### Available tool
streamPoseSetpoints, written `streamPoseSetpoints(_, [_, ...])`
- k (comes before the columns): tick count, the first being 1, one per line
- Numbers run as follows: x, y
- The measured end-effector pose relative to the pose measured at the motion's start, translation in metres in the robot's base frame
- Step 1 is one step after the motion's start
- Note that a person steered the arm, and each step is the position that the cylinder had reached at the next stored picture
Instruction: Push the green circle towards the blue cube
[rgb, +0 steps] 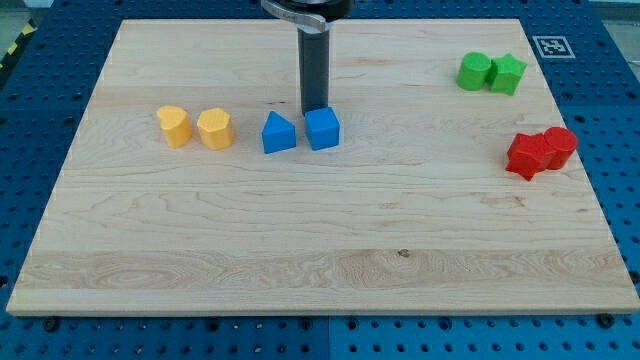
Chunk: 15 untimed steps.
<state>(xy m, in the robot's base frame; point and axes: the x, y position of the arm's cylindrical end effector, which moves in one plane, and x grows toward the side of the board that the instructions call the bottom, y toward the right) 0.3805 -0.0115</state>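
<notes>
The green circle (474, 71) sits at the view's upper right, touching a green star (508, 73) on its right. The blue cube (323, 128) stands near the board's middle top. A blue triangular block (278, 133) is just to the cube's left. My rod comes down from the view's top, and my tip (315, 109) is right behind the blue cube, at its top edge. The tip is far to the left of the green circle.
Two yellow blocks (174, 127) (214, 129) stand side by side at the view's left. Two red blocks (527, 155) (558, 146) touch each other at the right edge. The wooden board (320, 260) lies on a blue perforated table.
</notes>
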Motion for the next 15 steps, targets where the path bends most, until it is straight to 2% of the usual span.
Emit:
streamPoseSetpoints(1, [-0.004, -0.003])
streamPoseSetpoints(3, [-0.087, -0.048])
streamPoseSetpoints(4, [-0.125, -0.049])
streamPoseSetpoints(5, [-0.164, -0.022])
streamPoseSetpoints(6, [-0.173, 0.059])
streamPoseSetpoints(7, [-0.173, 0.11])
streamPoseSetpoints(9, [-0.173, 0.113])
streamPoseSetpoints(10, [-0.175, 0.143])
streamPoseSetpoints(11, [-0.173, 0.209])
streamPoseSetpoints(12, [-0.137, 0.267])
streamPoseSetpoints(13, [-0.09, 0.279])
streamPoseSetpoints(15, [-0.049, 0.132])
